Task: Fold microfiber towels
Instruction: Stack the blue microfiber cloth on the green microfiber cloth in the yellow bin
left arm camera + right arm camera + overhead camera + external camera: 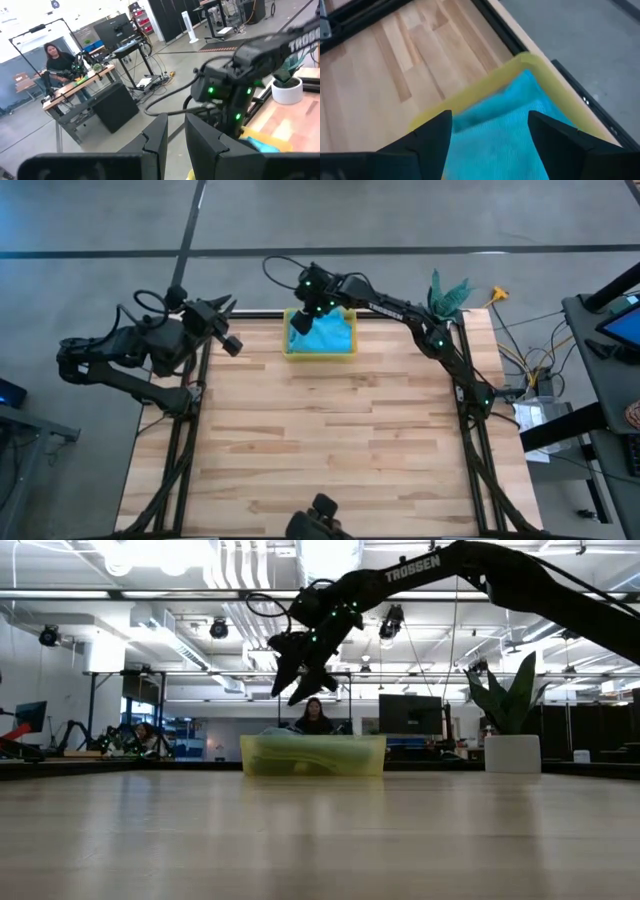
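Observation:
A teal-turquoise towel (326, 335) lies crumpled inside the yellow translucent bin (350, 353) at the table's far edge; it also shows in the right wrist view (495, 125). The other towels are hidden. My right gripper (490, 125) is open and hovers above the bin's far left corner (305, 315), clear of the towel, as the low view (297, 675) shows. My left gripper (175, 130) is nearly shut and empty, off the table's far left corner (228, 340).
A potted plant (448, 298) stands at the table's far right corner. The bare wood tabletop (320, 440) spreads from the bin to the near edge. A person (314, 717) sits beyond the table's far edge.

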